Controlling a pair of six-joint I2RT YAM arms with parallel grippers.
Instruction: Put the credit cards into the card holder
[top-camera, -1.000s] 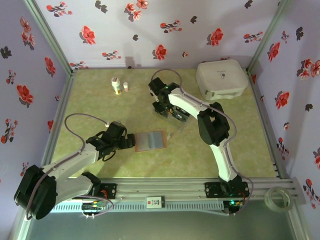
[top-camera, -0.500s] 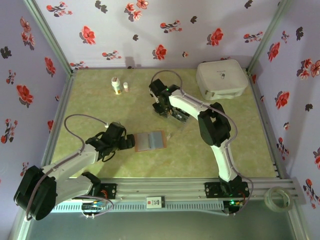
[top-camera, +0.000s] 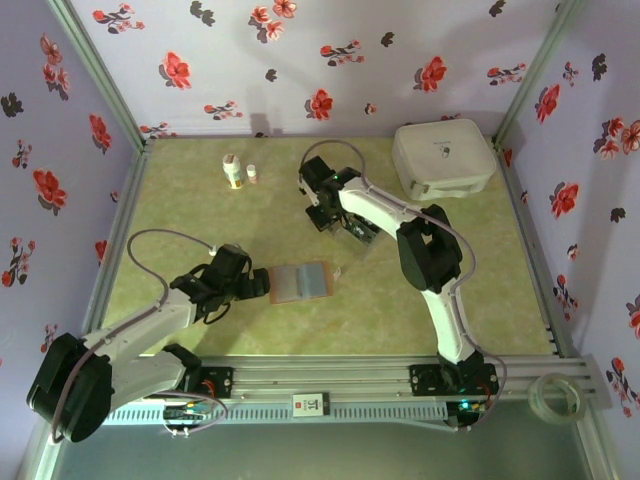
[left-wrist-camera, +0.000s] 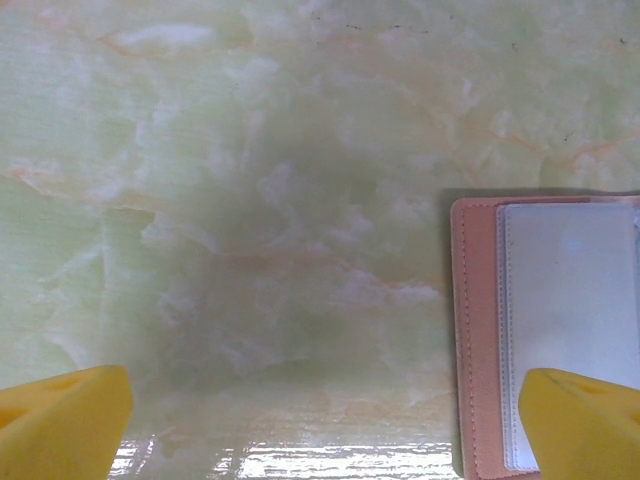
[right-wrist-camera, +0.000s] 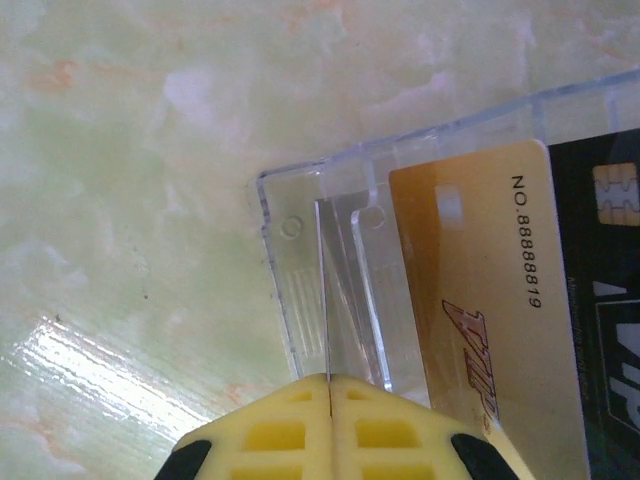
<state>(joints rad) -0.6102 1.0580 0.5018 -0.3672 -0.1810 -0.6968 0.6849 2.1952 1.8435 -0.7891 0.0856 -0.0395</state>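
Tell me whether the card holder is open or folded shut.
Open. The card holder lies spread flat, its grey-blue inside facing up.

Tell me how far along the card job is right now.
Done: the card holder lies open, no card visible in it. In hand: the right hand is shut over the clear tray, where a gold card and black card lie; whether it pinches one is unclear. The left hand hovers open at the holder's edge. Left: all the loading.
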